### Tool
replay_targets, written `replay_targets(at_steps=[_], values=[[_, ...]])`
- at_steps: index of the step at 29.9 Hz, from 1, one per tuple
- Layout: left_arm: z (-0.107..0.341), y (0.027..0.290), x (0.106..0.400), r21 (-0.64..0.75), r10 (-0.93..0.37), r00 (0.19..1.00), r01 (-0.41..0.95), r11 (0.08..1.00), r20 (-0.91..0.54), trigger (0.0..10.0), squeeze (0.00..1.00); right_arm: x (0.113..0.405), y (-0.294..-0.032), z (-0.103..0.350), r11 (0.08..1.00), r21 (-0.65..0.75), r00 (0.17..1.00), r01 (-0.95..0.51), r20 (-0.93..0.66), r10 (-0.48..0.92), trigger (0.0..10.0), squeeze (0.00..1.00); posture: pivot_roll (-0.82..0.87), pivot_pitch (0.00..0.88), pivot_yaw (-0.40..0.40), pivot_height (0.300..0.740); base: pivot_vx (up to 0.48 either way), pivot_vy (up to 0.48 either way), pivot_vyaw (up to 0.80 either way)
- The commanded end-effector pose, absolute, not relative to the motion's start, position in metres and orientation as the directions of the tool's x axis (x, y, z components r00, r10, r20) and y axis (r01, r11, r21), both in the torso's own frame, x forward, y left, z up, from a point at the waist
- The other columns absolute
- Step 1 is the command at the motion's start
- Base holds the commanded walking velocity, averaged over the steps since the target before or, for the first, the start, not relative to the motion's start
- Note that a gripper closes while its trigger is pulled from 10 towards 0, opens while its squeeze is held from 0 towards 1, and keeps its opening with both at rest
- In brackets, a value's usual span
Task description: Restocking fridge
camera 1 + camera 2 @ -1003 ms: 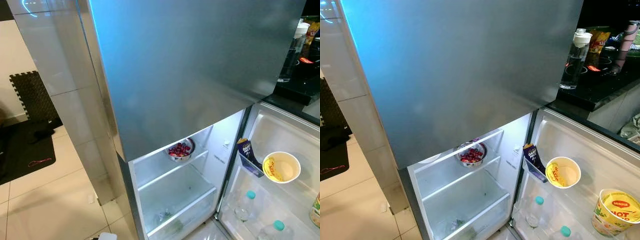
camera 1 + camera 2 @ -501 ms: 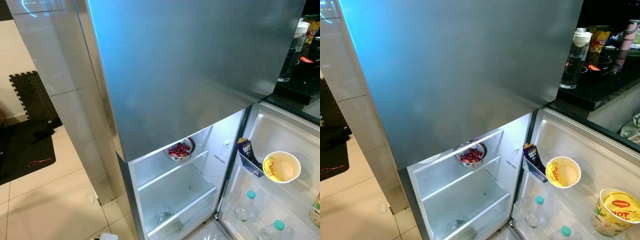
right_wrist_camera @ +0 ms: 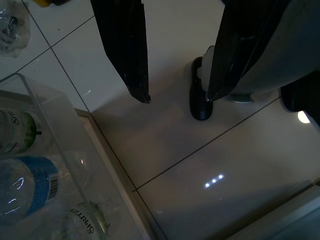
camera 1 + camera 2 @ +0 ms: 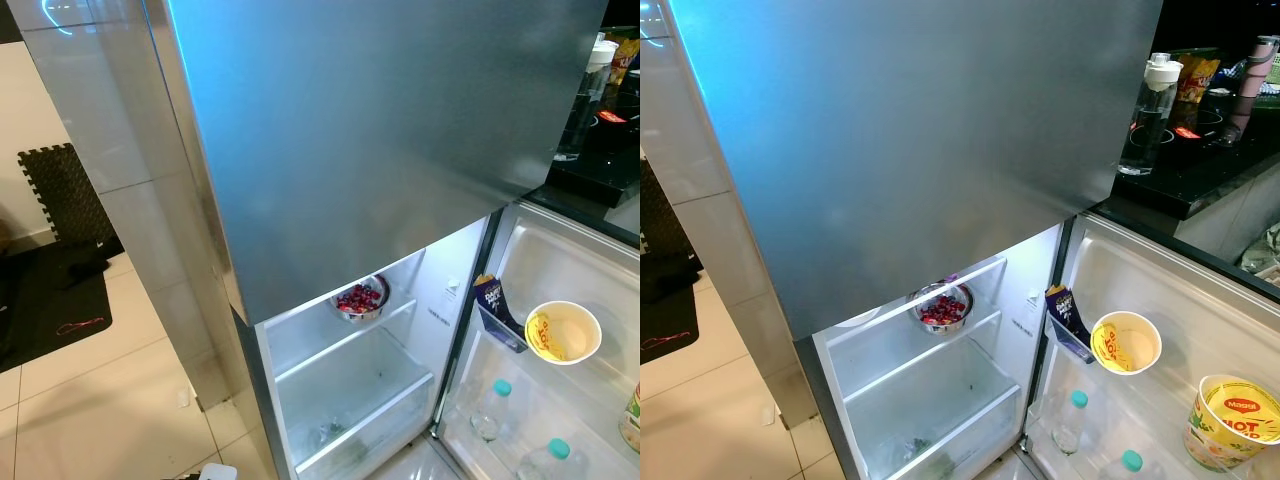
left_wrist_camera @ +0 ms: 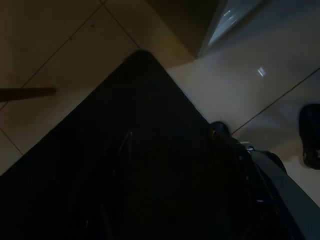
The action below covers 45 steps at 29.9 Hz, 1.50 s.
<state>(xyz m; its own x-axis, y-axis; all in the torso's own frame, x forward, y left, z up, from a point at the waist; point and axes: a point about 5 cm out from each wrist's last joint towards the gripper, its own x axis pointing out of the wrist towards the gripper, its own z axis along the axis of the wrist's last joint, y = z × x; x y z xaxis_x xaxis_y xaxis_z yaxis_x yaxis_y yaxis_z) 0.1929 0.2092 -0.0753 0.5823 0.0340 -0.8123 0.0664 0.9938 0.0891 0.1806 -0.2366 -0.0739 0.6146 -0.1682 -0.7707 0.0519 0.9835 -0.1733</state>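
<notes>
The grey fridge stands before me with its upper door closed and its lower door swung open to the right. On the top inner shelf sits a steel bowl of red berries. The open door holds a dark blue carton, a yellow paper cup, a yellow noodle cup and water bottles. My right gripper hangs open over the floor tiles, beside a clear door bin with bottles. My left gripper hangs in the dark above a black mat.
A black counter right of the fridge carries a clear bottle and snack packs. A tiled column flanks the fridge's left side. Black mats lie on the pale floor at far left.
The head view has drifted very slightly; nothing in or around the fridge has moved.
</notes>
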Motion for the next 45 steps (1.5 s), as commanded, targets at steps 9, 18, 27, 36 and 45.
replay_targets(at_steps=[9,18,27,36,45], values=[[-0.081,0.207,0.184,0.08,0.034,0.554,0.059,0.995,-0.832,10.0,0.0,0.181,-0.241,-0.073,0.982,-0.18,0.614,0.054,-0.77,-0.175,10.0,0.0,-0.15,0.075,0.059,0.74,0.0,0.0,0.0],[-0.079,0.205,0.187,0.082,0.033,0.564,0.062,0.995,-0.825,10.0,0.0,0.175,-0.238,-0.076,0.983,-0.179,0.601,0.048,-0.78,-0.172,10.0,0.0,-0.14,0.069,0.058,0.74,0.0,0.0,0.0],[-0.075,0.207,0.195,0.094,0.04,0.574,0.065,0.993,-0.818,10.0,0.0,0.178,-0.234,-0.076,0.983,-0.175,0.608,0.046,-0.776,-0.167,10.0,0.0,-0.15,0.077,0.082,0.74,0.0,0.0,0.0],[-0.076,0.205,0.193,0.076,0.029,0.573,0.057,0.995,-0.819,10.0,0.0,0.176,-0.238,-0.075,0.983,-0.176,0.608,0.053,-0.775,-0.171,10.0,0.0,-0.14,0.084,0.071,0.74,0.0,0.0,0.0],[-0.076,0.205,0.193,0.066,0.023,0.574,0.055,0.996,-0.818,10.0,0.0,0.178,-0.24,-0.074,0.983,-0.172,0.612,0.063,-0.772,-0.175,10.0,0.0,-0.14,0.091,0.066,0.74,0.0,0.0,0.0]])
